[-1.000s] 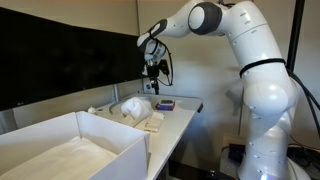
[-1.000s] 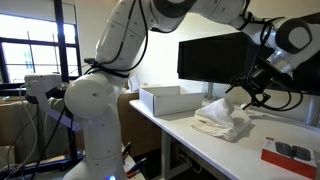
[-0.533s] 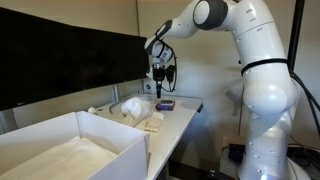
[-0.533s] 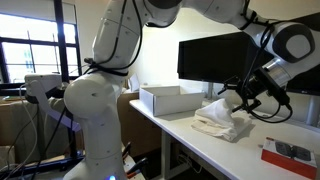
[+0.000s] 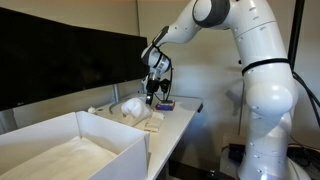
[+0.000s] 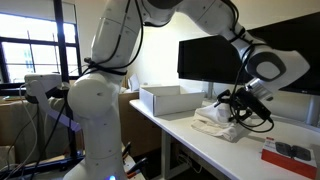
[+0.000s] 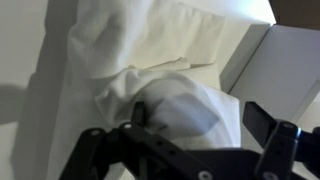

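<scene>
A crumpled white cloth (image 5: 135, 108) (image 6: 218, 124) lies in a heap on the white table in both exterior views. My gripper (image 5: 155, 90) (image 6: 238, 106) hangs just above the heap, pointing down at it. In the wrist view the cloth (image 7: 120, 50) fills most of the picture, with a rounded lump (image 7: 185, 105) directly under my gripper (image 7: 180, 142). The dark fingers (image 7: 272, 140) stand wide apart on either side of the lump. The gripper is open and I see nothing pinched between them.
A large open white box (image 5: 70, 145) (image 6: 172, 100) stands on the table beside the cloth; its wall (image 7: 285, 60) shows in the wrist view. A small red and dark object (image 5: 165, 104) (image 6: 290, 152) lies beyond the cloth. A black monitor (image 5: 60, 60) (image 6: 215, 55) stands behind the table.
The arm has come down and the gripper has dropped from well above the table to just over the cloth heap. The jaws have stayed open. The cloth has not moved.
</scene>
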Available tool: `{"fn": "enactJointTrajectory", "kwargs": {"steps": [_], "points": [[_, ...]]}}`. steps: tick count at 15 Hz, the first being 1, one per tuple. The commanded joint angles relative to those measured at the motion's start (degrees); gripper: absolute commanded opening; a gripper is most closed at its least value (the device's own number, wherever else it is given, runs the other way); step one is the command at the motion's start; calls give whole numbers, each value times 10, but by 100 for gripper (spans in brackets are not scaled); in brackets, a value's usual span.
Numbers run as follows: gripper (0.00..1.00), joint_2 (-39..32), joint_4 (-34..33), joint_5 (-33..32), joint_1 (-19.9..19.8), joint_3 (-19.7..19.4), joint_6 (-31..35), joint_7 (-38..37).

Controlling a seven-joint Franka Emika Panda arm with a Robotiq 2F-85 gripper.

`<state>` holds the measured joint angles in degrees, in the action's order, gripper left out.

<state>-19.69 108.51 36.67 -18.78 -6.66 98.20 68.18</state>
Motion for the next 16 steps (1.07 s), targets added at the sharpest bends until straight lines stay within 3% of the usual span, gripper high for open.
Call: {"fn": "enactJointTrajectory", "kwargs": {"steps": [1,4,5,6,11,16], "points": [[100,18,55,34,27,10,110,17],[100,18,52,49,36,18,147,7],[75,21,52,46,35,16,148,7],[74,26,51,42,35,13,150,2],[41,55,37,17,32,-9,129,-40],[10,109,61,-86,35,-32,85,-113]]}}
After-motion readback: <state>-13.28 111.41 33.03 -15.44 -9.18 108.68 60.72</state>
